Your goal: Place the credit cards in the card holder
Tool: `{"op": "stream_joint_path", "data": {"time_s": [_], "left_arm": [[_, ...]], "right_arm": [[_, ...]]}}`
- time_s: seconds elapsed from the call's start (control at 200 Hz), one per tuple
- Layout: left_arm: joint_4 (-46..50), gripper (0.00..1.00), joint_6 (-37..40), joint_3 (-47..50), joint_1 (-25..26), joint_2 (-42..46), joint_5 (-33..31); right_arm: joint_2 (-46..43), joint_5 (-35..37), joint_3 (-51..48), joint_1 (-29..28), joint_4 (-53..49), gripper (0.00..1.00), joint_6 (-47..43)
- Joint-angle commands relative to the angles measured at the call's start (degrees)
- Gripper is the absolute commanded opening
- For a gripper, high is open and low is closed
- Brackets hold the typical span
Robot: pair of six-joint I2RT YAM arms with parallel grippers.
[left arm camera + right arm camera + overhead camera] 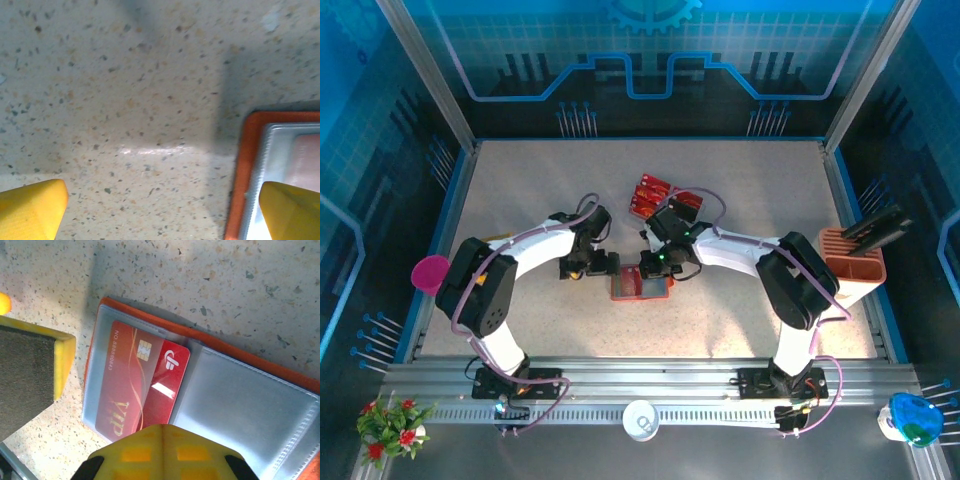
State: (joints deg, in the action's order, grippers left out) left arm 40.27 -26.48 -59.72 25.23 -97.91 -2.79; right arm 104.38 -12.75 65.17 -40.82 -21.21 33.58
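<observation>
Credit card (131, 386) sits half-pocketed (bottom edge hidden).

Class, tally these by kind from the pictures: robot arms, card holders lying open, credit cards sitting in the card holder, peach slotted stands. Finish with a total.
Robot arms: 2
Card holder, lying open: 1
Credit card in its pocket: 1
Peach slotted stand: 1
Total: 5
</observation>
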Motion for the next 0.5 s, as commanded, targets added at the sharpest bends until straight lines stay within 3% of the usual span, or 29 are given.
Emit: {"op": "stream_joint_path", "data": {"time_s": [0.0, 0.495], "left_arm": [[3.2, 0.99, 0.5, 1.0, -0.1, -1.6, -2.1], [1.5, 0.99, 1.4, 1.6, 0.1, -5.2, -1.5]], "right_arm": [[1.5, 0.5, 0.6, 0.1, -1.6, 0.0, -0.1], [7.6, 0.2, 5.4, -2.6, -3.9, 0.0, -0.9]]}}
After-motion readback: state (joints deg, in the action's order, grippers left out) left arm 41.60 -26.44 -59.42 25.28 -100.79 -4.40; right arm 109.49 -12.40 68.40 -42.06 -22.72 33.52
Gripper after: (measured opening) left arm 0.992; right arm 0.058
